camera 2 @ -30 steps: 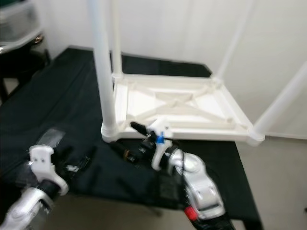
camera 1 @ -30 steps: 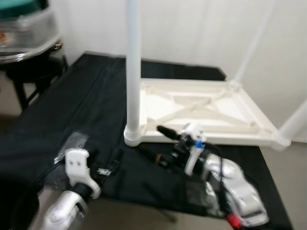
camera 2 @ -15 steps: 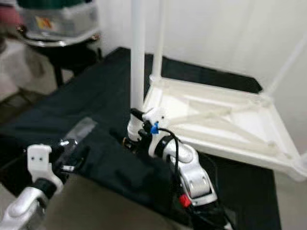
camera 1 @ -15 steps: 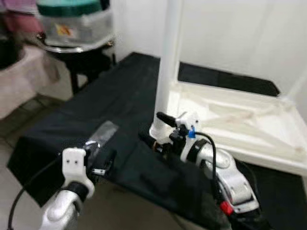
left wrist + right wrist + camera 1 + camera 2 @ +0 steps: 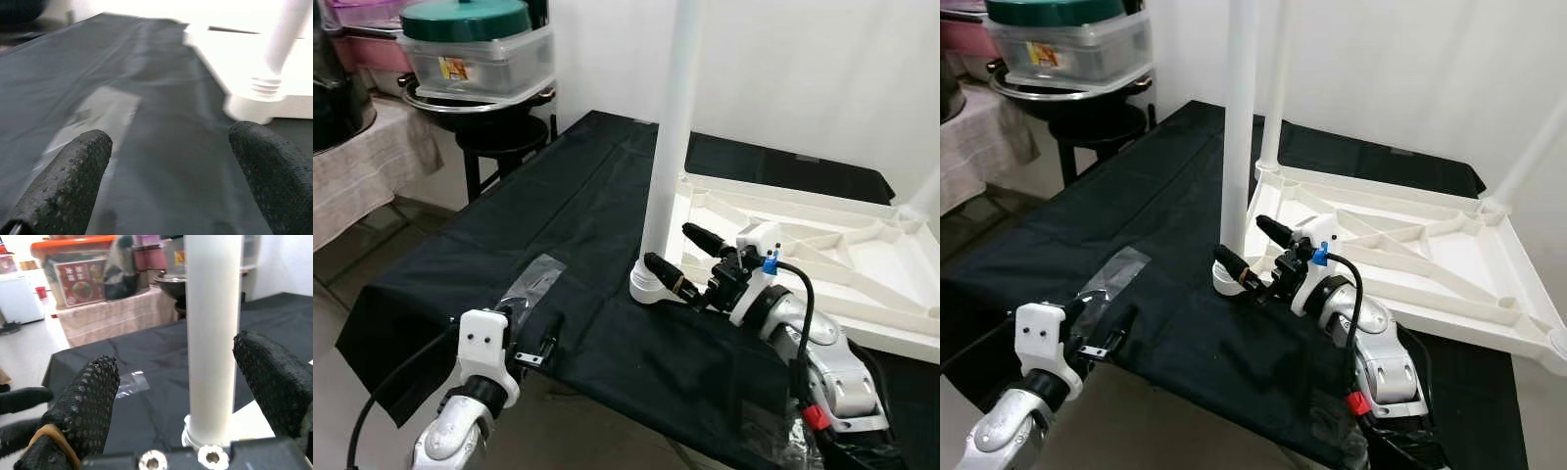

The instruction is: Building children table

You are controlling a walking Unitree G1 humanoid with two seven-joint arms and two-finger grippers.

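Here my right gripper (image 5: 685, 258) stands wide open, holding nothing, the upright leg (image 5: 668, 147) dead ahead between its fingers; my left gripper (image 5: 171, 166), open too, hangs farther off.

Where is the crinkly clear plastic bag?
The clear plastic bag lies flat on the black cloth, just ahead of the left gripper, left of the white table leg.

container label (image 5: 454, 69), box print (image 5: 79, 288), txt unreadable
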